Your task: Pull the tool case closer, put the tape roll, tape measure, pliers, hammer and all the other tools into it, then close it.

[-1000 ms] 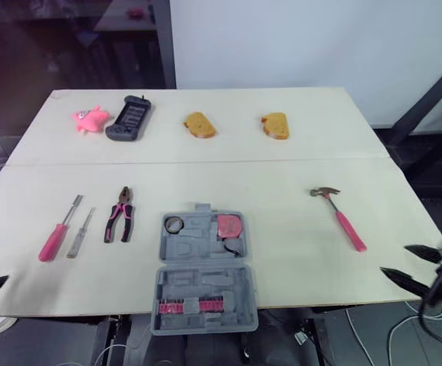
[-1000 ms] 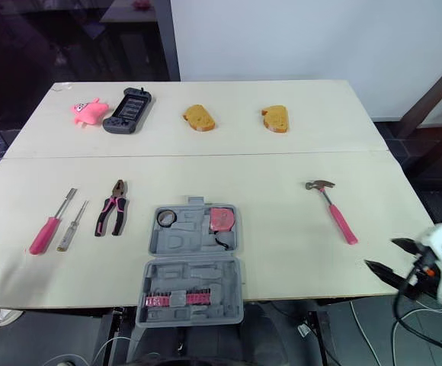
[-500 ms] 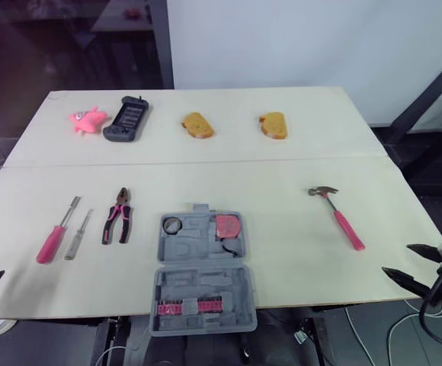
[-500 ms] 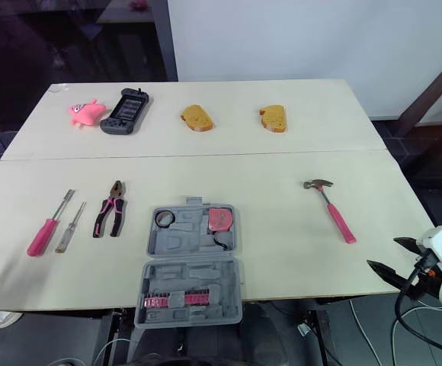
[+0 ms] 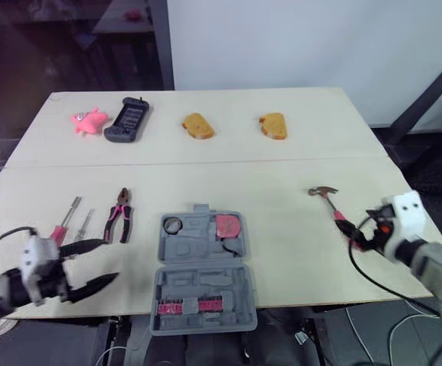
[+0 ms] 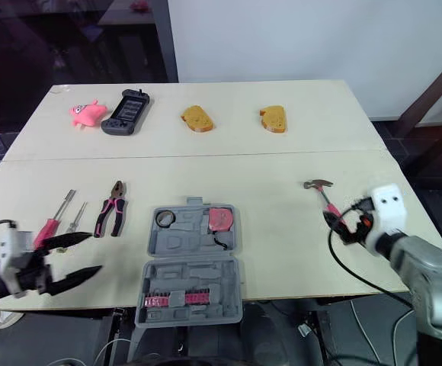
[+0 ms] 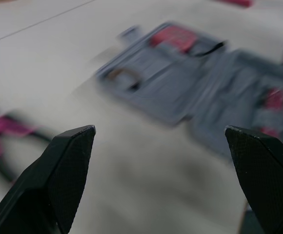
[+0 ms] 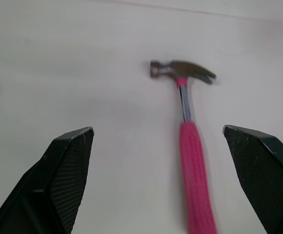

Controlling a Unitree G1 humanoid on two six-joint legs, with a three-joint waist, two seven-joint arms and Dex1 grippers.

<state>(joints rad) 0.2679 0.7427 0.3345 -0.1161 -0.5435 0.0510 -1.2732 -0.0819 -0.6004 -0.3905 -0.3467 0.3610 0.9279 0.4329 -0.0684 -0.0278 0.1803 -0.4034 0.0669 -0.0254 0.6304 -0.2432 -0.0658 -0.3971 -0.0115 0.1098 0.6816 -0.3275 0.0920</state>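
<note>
Here, tool case (image 5: 194, 238): open and flat at the middle of the worktop's (image 5: 282, 171) front edge, its near half reaching past that edge.
Tape roll (image 5: 174, 225): in the far half of the case, left compartment.
Tape measure (image 5: 227, 225): in the far half of the case, right compartment.
Bit row (image 5: 194, 306): pink, in the near half of the case.
Pliers (image 5: 119, 214): on the worktop just left of the case, pink handles toward the front edge.
Screwdrivers: a pink-handled one (image 5: 58, 231) and a slimmer one (image 5: 86, 221), side by side left of the pliers.
Left gripper (image 5: 108, 260): fingers spread wide with nothing between them, near the front-left corner, just beside the pink screwdriver handle; the case lies to its right, apart.
Hammer (image 8: 190, 146): near the right edge, head toward the far edge, pink handle toward the front.
Right gripper (image 8: 157, 130): fingers spread wide and empty, over the handle end of the hammer; the hammer lies between the two fingers, off centre; contact cannot be told.
Far edge: pink toy (image 5: 89, 120), dark handheld device (image 5: 127, 120), two bread pieces (image 5: 198, 125) (image 5: 273, 125).
</note>
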